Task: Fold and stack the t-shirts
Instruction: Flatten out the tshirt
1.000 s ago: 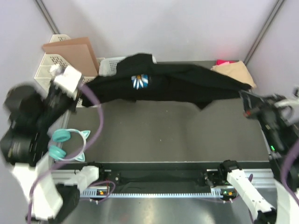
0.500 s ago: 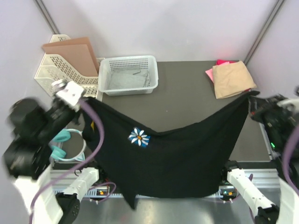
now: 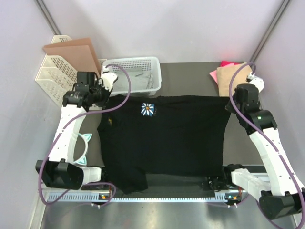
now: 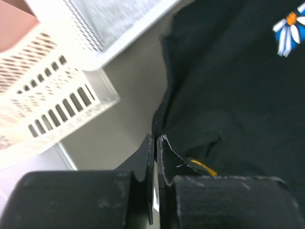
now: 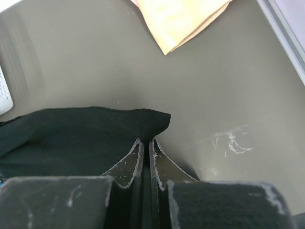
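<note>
The black t-shirt (image 3: pixel 167 138) is held spread out above the table, its far corners pinched between the closed fingers of the left gripper (image 4: pixel 155 139) and right gripper (image 5: pixel 146 141).

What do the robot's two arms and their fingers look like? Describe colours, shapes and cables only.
Both the left arm and the right arm have slim white links joined by chunky black joints. A mauve cable loops along each. The fingers are black and flat. They taper to thin tips, and their edges are scuffed with pale scratches.
</note>
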You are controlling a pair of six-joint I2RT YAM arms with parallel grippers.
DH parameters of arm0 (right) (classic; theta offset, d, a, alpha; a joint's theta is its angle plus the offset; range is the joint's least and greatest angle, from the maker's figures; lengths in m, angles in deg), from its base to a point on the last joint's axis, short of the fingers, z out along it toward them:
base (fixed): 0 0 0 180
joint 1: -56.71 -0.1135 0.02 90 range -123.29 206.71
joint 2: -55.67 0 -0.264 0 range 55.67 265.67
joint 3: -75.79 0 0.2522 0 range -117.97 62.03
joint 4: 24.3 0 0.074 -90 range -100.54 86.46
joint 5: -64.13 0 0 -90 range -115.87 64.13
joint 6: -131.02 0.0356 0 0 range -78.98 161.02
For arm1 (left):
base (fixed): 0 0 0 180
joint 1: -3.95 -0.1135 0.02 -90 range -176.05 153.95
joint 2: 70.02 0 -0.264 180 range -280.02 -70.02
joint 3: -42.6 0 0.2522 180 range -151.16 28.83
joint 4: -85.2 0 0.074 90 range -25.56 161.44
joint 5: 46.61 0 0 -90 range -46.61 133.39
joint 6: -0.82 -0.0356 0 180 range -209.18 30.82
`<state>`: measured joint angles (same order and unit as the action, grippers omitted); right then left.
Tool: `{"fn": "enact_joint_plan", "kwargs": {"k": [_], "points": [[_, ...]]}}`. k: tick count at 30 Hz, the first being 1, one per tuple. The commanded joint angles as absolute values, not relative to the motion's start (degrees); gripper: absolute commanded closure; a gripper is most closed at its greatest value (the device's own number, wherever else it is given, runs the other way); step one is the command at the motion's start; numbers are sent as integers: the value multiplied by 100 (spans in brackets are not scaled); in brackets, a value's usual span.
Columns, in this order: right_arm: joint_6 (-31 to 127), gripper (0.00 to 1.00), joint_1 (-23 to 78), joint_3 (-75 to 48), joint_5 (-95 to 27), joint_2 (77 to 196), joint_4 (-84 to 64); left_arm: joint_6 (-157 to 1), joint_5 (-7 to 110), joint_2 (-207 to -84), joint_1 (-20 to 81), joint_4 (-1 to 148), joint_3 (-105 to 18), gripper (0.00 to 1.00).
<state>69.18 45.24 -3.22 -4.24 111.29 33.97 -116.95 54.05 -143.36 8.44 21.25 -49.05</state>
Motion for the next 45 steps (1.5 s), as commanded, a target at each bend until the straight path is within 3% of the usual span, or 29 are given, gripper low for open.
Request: {"fn": "enact_joint_plan", "kwargs": {"k": [1,14,21,23,25,26,27,29,30,32,33,34,40,45], "points": [[6941,100,4546,-74,-144,10648,2813,-11774,5262,-13954,834,2978,-4966,100],[7274,100,4476,1290,-847,9742,3788,-12635,4831,-12224,826,3268,-1347,100],[7837,100,3966,797,-1215,9900,4904,-12811,5034,-11511,834,2592,-1028,100],[8099,94,3896,1043,-1556,9708,5001,-12916,4964,-11458,834,2478,-993,99],[8284,79,3852,1210,-1699,9549,5203,-12943,4928,-11431,834,2320,-1036,98],[8416,79,3834,1246,-1873,9348,5273,-12961,4945,-11431,834,2049,-1141,96],[8478,77,3825,1272,-1927,9268,5404,-12970,5015,-11397,834,1933,-1194,94],[8601,63,3825,1255,-2085,9066,5555,-13048,5034,-11353,834,1774,-1247,86],[8611,55,3825,1238,-2121,9056,5686,-13075,5034,-11291,834,1661,-1247,64],[8646,49,3825,1124,-2322,9004,5801,-13180,5016,-11256,834,1563,-1265,50],[8646,46,3825,1062,-2358,9004,5845,-13207,4999,-11256,834,1502,-1282,31],[8663,44,3816,914,-2359,9038,5837,-13207,4964,-11256,834,1501,-1352,24],[8488,44,3808,980,-2121,9978,4740,-13032,5156,-11615,834,2316,-1887,6],[8628,45,3676,1492,-1718,11181,3368,-12523,5297,-12879,826,3319,-2179,4]]}}
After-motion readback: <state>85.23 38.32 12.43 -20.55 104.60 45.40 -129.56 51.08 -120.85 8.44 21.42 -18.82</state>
